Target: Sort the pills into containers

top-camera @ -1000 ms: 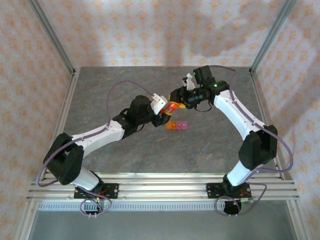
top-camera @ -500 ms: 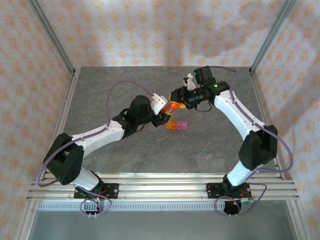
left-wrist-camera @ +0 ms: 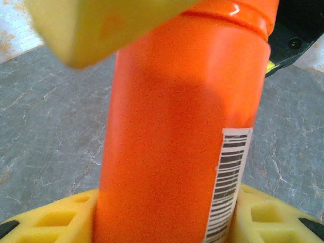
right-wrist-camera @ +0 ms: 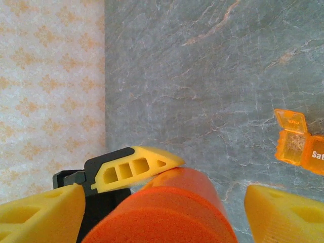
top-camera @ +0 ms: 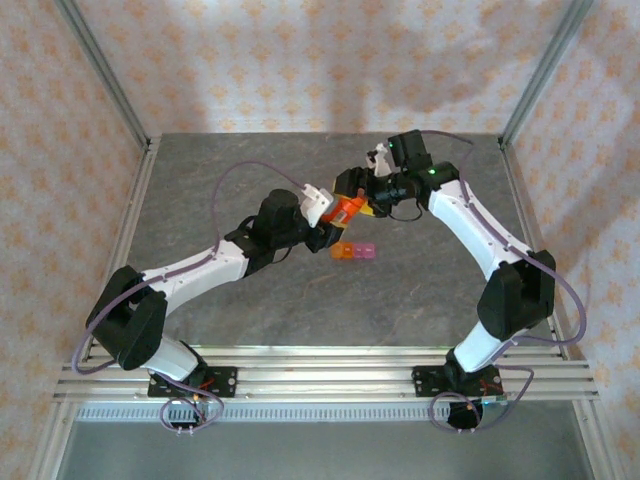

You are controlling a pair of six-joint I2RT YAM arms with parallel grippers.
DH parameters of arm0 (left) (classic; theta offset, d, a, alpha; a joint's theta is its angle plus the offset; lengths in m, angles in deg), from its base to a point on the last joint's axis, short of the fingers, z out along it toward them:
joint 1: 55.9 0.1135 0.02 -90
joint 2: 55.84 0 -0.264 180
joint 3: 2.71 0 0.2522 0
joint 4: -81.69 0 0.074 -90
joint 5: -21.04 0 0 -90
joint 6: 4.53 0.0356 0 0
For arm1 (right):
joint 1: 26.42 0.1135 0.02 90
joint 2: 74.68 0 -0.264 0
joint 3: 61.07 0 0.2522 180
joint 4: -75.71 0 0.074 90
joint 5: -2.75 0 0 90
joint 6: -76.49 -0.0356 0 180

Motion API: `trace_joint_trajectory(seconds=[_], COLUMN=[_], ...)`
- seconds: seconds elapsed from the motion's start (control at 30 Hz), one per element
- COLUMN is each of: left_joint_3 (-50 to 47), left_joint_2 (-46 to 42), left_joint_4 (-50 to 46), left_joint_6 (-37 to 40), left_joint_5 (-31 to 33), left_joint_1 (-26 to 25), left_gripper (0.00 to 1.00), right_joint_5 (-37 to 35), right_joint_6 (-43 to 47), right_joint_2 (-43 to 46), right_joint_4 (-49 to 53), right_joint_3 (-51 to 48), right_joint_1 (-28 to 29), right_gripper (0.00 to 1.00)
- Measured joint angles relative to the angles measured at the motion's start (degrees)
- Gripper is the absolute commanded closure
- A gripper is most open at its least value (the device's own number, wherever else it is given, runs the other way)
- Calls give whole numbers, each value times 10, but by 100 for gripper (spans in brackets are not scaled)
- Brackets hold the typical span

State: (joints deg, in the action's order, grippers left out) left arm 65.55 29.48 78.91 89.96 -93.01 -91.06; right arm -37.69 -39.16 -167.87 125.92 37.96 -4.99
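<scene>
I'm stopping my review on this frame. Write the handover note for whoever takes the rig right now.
Left gripper: shut on the orange bottle, held tilted above the table.
Right gripper: open, straddling the bottle's upper end with a gap on each side.
Containers: on the table just nearer than the bottle; the orange end cell's lid is up.
Done: bottle lifted, one cell opened.
Left: get the pills into the cells. I cannot tell whether the cap is off or whether any cell is filled.
</scene>
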Motion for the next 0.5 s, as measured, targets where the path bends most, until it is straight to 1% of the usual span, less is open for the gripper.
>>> trace_joint_trajectory(seconds=[0.1,0.23,0.37,0.5], left_joint_3=[0,0,0,3], left_joint_2=[-3,-5,-5,-5], left_joint_4=[4,4,4,3], left_joint_6=[-6,-17,-35,-60], left_joint_5=[0,-10,-31,-66], left_joint_1=[3,8,20,37], left_gripper=[100,100,100,100], right_joint_5=[-1,-8,-33,-81], right_joint_6=[-5,-18,-35,-52], right_joint_2=[3,21,70,129], right_joint_4=[-5,-26,-63,-91], right_joint_3=[0,-3,-35,-79], right_joint_1=[-9,-21,-37,-50], right_gripper=[13,12,12,12])
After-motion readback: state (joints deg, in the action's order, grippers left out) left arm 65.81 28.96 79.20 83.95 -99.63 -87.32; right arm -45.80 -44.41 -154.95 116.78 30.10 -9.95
